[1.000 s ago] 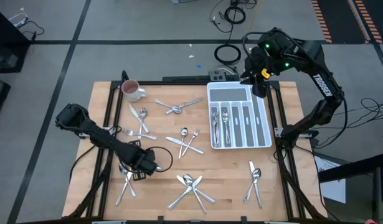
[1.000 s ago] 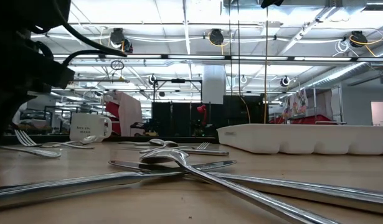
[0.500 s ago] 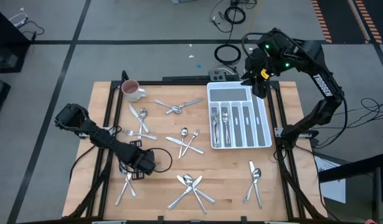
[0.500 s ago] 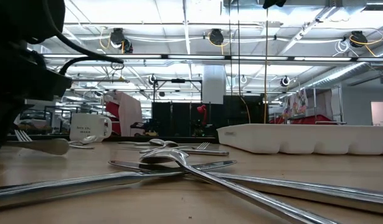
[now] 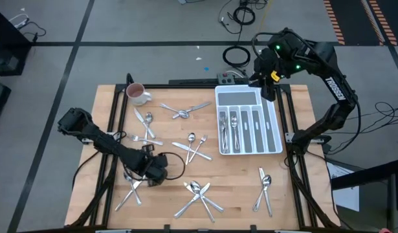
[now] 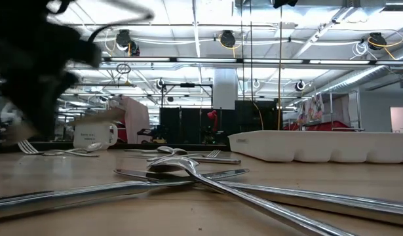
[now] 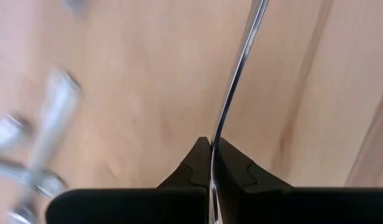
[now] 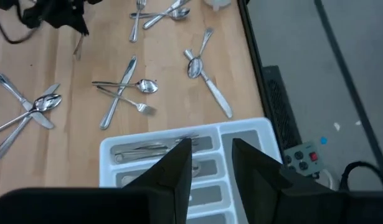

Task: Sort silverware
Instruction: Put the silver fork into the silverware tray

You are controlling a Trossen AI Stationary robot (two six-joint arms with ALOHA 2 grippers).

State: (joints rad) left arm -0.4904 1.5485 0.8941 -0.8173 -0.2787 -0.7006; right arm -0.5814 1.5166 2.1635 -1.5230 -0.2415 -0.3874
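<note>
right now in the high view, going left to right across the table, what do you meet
left gripper shut on a piece of silverware → crossed silverware pile → white divided tray with the right gripper above its far end

You have silverware (image 5: 193, 147) scattered in small crossed clusters over the table (image 5: 231, 194): one at centre, one toward 6 o'clock, one at 4 o'clock, two near 10 and 11 o'clock. At 7 o'clock a crossed pair lies flat, and beside it one slim shiny piece (image 7: 231, 99) is clamped by its handle in the left pincer (image 7: 210, 163). Several pieces already lie lengthwise in the tray (image 5: 272, 123) at 2 o'clock.
</note>
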